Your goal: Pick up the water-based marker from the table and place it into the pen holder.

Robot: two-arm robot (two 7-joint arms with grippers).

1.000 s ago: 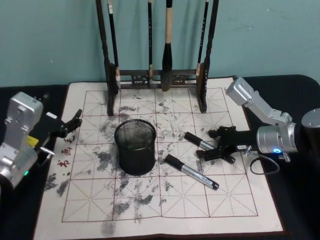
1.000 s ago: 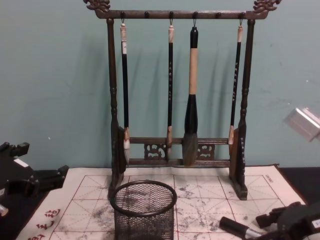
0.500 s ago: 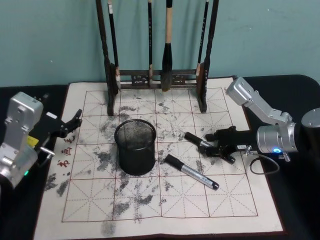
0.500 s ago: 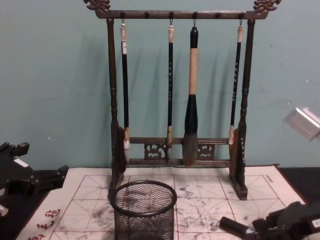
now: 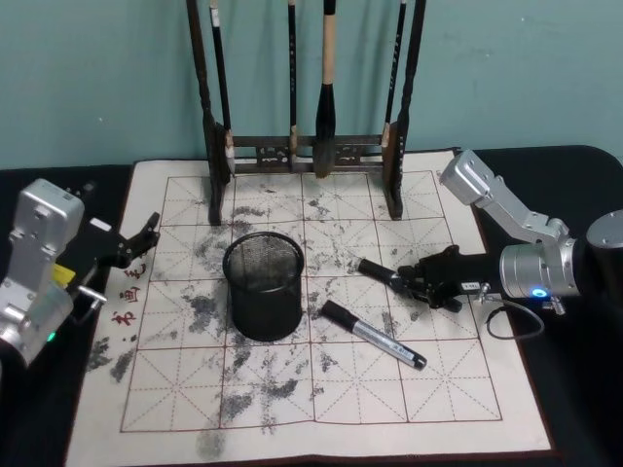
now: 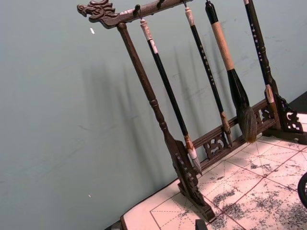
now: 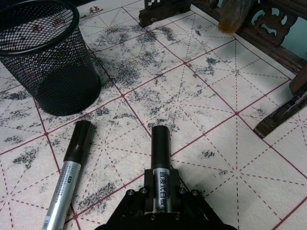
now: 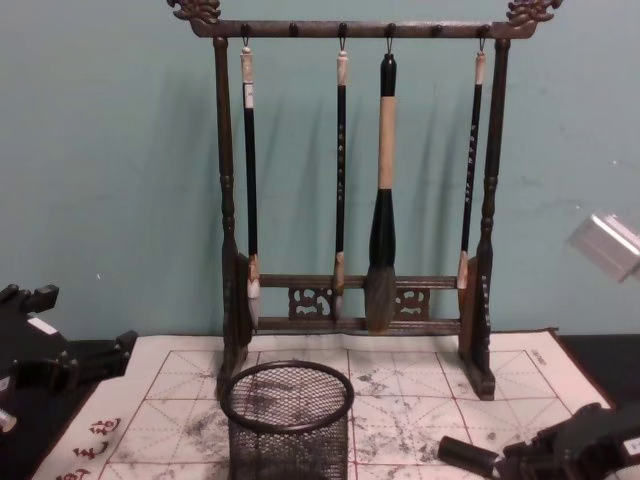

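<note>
The pen holder (image 5: 263,284), a round black wire-mesh cup, stands upright on the ink-stained practice mat (image 5: 195,389); the chest view has the pen holder (image 8: 288,420) at its lower middle. Right of it lies a water-based marker (image 5: 375,270) with a black cap and silver barrel. My right gripper (image 5: 417,284) is shut on its barrel, low at the mat. In the right wrist view the marker (image 7: 160,143) sticks out from between the jaws, cap pointing away. A second marker (image 5: 375,336) lies loose nearer the front. My left gripper (image 5: 144,241) rests open at the mat's left edge.
A tall dark wooden brush rack (image 5: 394,185) with several hanging brushes stands at the back of the mat, against the teal wall. The loose second marker (image 7: 72,165) lies close beside the held one, and the pen holder (image 7: 45,72) stands beyond both.
My right gripper's fingers have closed from either side onto the marker's barrel. The marker has turned slightly on the mat. The left arm has stayed still.
</note>
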